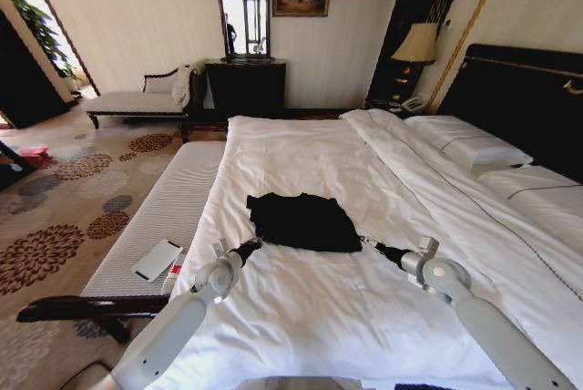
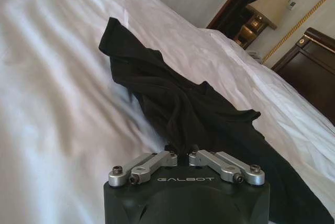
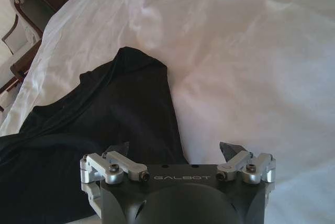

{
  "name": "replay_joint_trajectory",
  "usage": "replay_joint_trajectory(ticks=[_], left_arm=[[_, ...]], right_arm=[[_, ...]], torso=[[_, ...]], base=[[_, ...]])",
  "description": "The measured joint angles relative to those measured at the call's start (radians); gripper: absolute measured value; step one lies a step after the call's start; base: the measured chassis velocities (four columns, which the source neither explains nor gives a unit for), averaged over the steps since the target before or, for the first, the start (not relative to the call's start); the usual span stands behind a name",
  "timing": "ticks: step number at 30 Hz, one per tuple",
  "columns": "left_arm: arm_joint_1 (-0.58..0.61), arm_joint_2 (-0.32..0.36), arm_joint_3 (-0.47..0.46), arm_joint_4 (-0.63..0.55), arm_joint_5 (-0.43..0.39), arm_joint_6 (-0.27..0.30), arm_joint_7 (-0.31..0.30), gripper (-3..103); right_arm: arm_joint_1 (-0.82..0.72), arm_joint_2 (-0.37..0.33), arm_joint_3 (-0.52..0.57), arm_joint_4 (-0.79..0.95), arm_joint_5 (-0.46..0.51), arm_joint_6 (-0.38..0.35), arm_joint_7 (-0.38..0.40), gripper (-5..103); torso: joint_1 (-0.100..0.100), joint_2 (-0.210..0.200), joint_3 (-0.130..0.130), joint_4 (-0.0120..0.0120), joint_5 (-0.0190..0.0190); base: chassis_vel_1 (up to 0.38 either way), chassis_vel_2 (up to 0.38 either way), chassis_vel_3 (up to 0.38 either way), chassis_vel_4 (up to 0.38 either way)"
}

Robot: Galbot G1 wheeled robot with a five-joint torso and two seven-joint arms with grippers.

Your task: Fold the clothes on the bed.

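Clothes (image 1: 302, 222) here are one black T-shirt, lying crumpled and partly doubled over on the white duvet of the bed (image 1: 310, 308), about mid-width and toward the foot end nearer the robot. Any lettering on the shirt is hidden in the folds.

The left pincer (image 1: 252, 246) is at the shirt's near-left corner. In the left wrist view its linkages are drawn in together and the black fabric (image 2: 188, 109) bunches up right at the left pincer (image 2: 181, 149), so it looks clamped on the cloth, though the fingertips themselves are buried in the fabric.

The right pincer (image 1: 370, 244) sits at the shirt's near-right corner. In the right wrist view the right pincer (image 3: 178, 150) has its fingers spread apart, one tip over the black cloth (image 3: 104, 130), the other over bare white duvet; whether it touches the shirt cannot be told.

A padded bench (image 1: 173, 208) runs along the bed's left side, carrying a flat white item (image 1: 158, 260) and a small red-and-white thing (image 1: 172, 274) too small to make out.
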Motion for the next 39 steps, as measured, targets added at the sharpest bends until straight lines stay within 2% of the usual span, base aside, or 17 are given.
replay_joint_trajectory(ticks=[10, 17, 20, 22, 24, 26, 28, 29, 30, 32, 34, 37, 38, 39], left_arm=[[-0.015, 0.002, 0.021, 0.0, -0.008, 0.0, -0.003, 4], [-0.016, 0.006, 0.024, -0.001, -0.013, 0.0, -0.004, 4], [-0.016, 0.005, 0.024, -0.003, -0.015, 0.001, -0.006, 4], [-0.016, 0.004, 0.025, -0.003, -0.017, 0.001, -0.008, 4], [-0.016, 0.004, 0.025, -0.003, -0.017, 0.001, -0.008, 4], [-0.017, 0.003, 0.025, -0.003, -0.017, 0.001, -0.008, 4], [-0.018, 0.003, 0.025, -0.003, -0.017, 0.001, -0.008, 4], [-0.019, 0.001, 0.025, -0.002, -0.018, 0.001, -0.009, 4], [-0.019, 0.0, 0.025, -0.001, -0.018, 0.001, -0.009, 4], [-0.019, -0.001, 0.025, 0.0, -0.018, 0.001, -0.009, 4], [-0.019, -0.002, 0.024, 0.001, -0.017, 0.0, -0.009, 4], [-0.019, -0.006, 0.02, 0.002, -0.017, -0.001, -0.009, 4], [-0.019, -0.006, 0.02, 0.002, -0.017, -0.001, -0.009, 4], [-0.02, -0.007, 0.02, 0.002, -0.017, -0.002, -0.009, 4]], right_arm=[[0.033, 0.033, -0.039, -0.023, -0.005, -0.012, 0.004, 96], [0.055, 0.052, -0.071, -0.033, -0.008, -0.016, 0.012, 93], [0.082, 0.066, -0.096, -0.056, -0.012, -0.012, 0.014, 85], [0.1, 0.078, -0.109, -0.071, -0.013, -0.005, 0.016, 76], [0.104, 0.081, -0.113, -0.075, -0.015, -0.002, 0.016, 76], [0.117, 0.089, -0.122, -0.09, -0.019, 0.008, 0.018, 66], [0.119, 0.091, -0.123, -0.093, -0.02, 0.012, 0.018, 66], [0.121, 0.093, -0.124, -0.098, -0.021, 0.019, 0.021, 55], [0.12, 0.094, -0.124, -0.099, -0.022, 0.023, 0.023, 55], [0.114, 0.093, -0.12, -0.097, -0.025, 0.027, 0.023, 44], [0.108, 0.091, -0.116, -0.091, -0.027, 0.029, 0.023, 44], [0.095, 0.085, -0.103, -0.078, -0.029, 0.033, 0.02, 27], [0.095, 0.085, -0.103, -0.078, -0.029, 0.033, 0.02, 27], [0.094, 0.084, -0.102, -0.078, -0.029, 0.034, 0.019, 22]], torso=[[0.0, 0.0, 0.0, 0.0001, 0.0], [0.0, 0.0, 0.0, 0.0001, -0.0001], [0.0, 0.0, 0.0, 0.0001, -0.0001], [0.0, 0.0, 0.0, 0.0, -0.0001], [0.0, 0.0, 0.0, 0.0, -0.0001], [0.0, 0.0, 0.0, 0.0001, -0.0001], [0.0, 0.0, 0.0, 0.0001, -0.0001], [0.0, 0.0, 0.0, 0.0001, -0.0001], [0.0, 0.0, 0.0, 0.0, -0.0001], [0.0, 0.0, 0.0, 0.0001, 0.0], [0.0, 0.0, 0.0, 0.0, 0.0], [0.0, 0.0, 0.0, 0.0, -0.0001], [0.0, 0.0, 0.0, 0.0, -0.0001], [0.0, 0.0, 0.0, 0.0, 0.0]], base=[[0.0, 0.0, 0.0, 0.0], [0.0, 0.0, 0.0, 0.0], [0.0, 0.0, 0.0, 0.0], [0.0, 0.0, 0.0, 0.0], [0.0, 0.0, 0.0, 0.0], [0.0, 0.0, 0.0, 0.0], [0.0, 0.0, 0.0, 0.0], [0.0, 0.0, 0.0, 0.0], [0.0, 0.0, 0.0, 0.0], [0.0, 0.0, 0.0, 0.0], [0.0, 0.0, 0.0, 0.0], [0.0, 0.0, 0.0, 0.0], [0.0, 0.0, 0.0, 0.0], [0.0, 0.0, 0.0, 0.0]])
